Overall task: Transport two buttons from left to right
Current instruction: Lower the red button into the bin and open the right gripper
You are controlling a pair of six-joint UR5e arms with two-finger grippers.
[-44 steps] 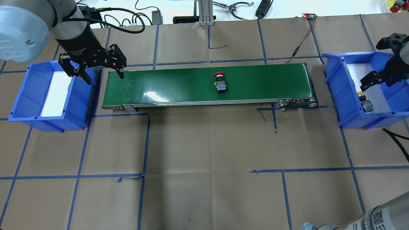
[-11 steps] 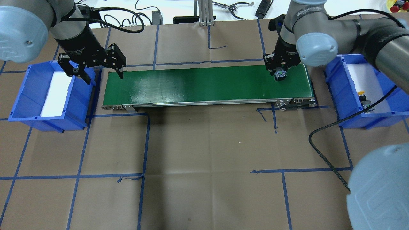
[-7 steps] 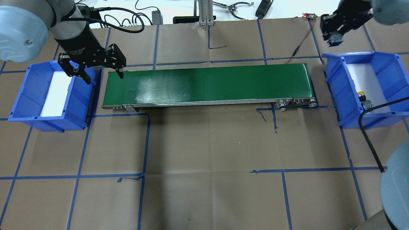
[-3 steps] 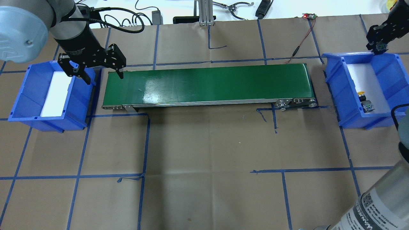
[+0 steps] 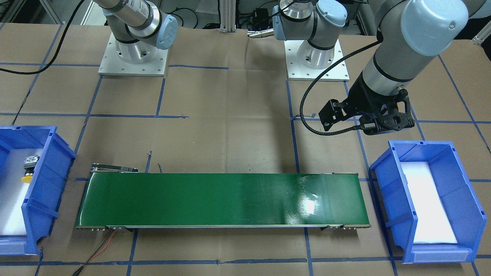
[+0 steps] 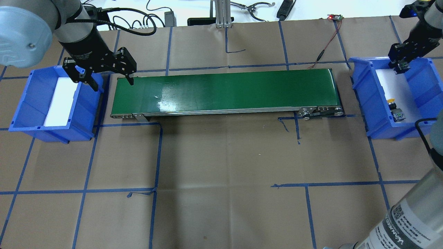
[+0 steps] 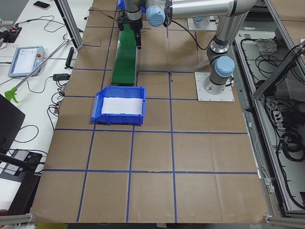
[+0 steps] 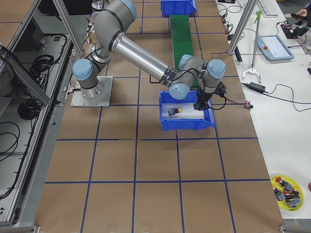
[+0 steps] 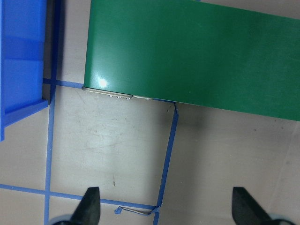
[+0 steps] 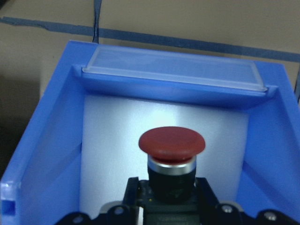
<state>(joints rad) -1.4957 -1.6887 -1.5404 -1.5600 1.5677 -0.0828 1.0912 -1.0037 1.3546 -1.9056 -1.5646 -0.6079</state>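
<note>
Right fingers (image 6: 394, 58) clamp button (image 10: 171, 140) (red), over bin (image 6: 360, 90)

I see the green belt (image 9: 197, 51) across the top, a blue bin (image 9: 21, 61) at the upper left, and my left gripper (image 9: 166, 202) at the bottom, fingers wide apart.

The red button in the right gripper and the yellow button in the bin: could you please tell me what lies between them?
Only bare white foam liner separates the red button from the yellow button, in the overhead view.
</note>
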